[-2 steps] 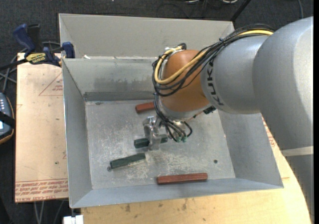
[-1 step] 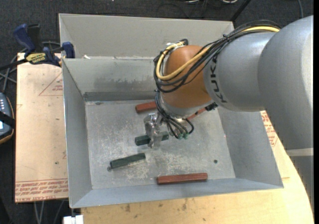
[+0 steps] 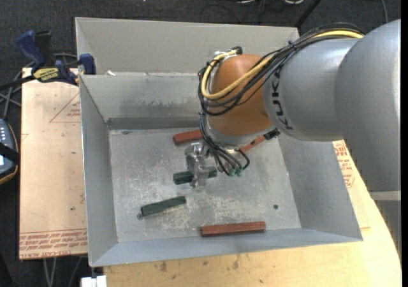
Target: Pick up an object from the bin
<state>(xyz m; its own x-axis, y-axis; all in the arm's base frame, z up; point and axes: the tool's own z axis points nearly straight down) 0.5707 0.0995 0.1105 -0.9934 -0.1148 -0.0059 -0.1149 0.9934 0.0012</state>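
Observation:
My gripper [image 3: 199, 166] hangs low in the middle of the bin, under the arm's orange cover. A small dark green block [image 3: 183, 178] lies on the floor right against its lower left side; whether it is gripped I cannot tell. A short reddish-brown stick [image 3: 186, 137] lies just above the gripper, toward the back wall. A longer dark green stick [image 3: 163, 206] rests tilted on the floor, below and left of the gripper.
A long reddish-brown bar [image 3: 233, 229] lies along the bin's front wall. Another red piece [image 3: 256, 142] pokes out from under the orange cover on the right. The arm covers the bin's back right part.

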